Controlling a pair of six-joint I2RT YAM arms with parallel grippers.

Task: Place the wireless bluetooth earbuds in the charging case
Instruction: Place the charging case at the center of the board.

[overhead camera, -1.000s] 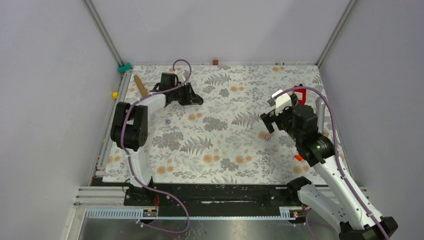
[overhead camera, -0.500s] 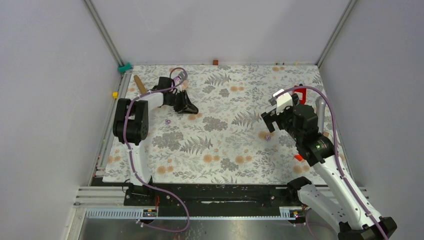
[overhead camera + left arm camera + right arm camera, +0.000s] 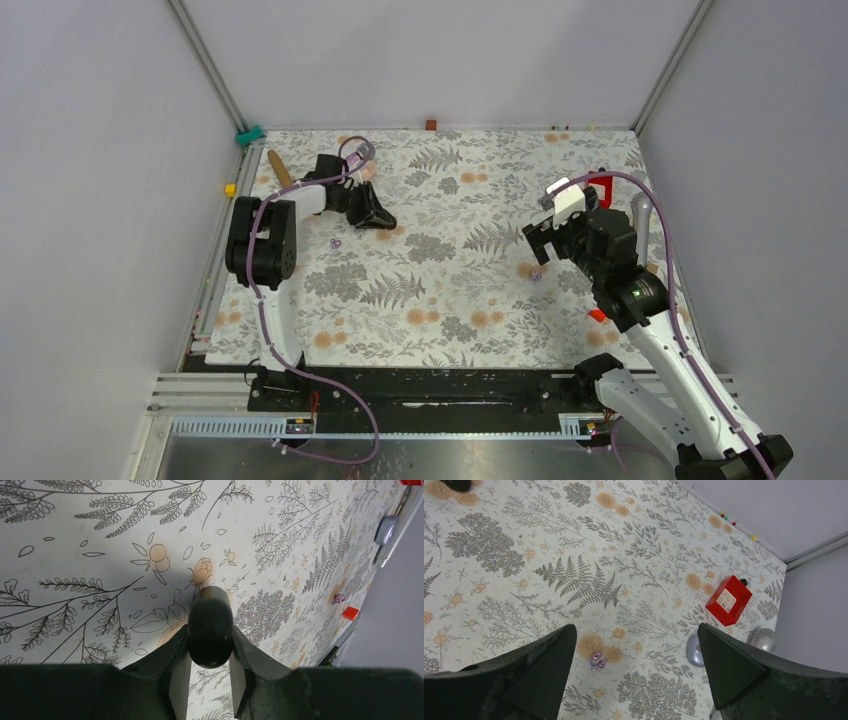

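Observation:
My left gripper (image 3: pixel 378 217) is shut on a glossy black rounded thing (image 3: pixel 210 625), which looks like the charging case, and holds it low over the floral mat at the back left. One purple earbud (image 3: pixel 334 242) lies on the mat just near of that gripper. Another purple earbud (image 3: pixel 535 273) lies at the right; it also shows in the right wrist view (image 3: pixel 597 659) and in the left wrist view (image 3: pixel 339 598). My right gripper (image 3: pixel 635 630) is open and empty, hovering above this earbud (image 3: pixel 538 238).
A red block (image 3: pixel 728 600) and two silvery rounded objects (image 3: pixel 694 650) (image 3: pixel 761 641) lie right of the right gripper. A wooden stick (image 3: pixel 280 170) lies at the back left. Small bits sit along the mat's edges, including an orange one (image 3: pixel 596 315).
My left gripper moved down and turned toward the near side with the black thing in it, then held still. The right arm has barely moved.

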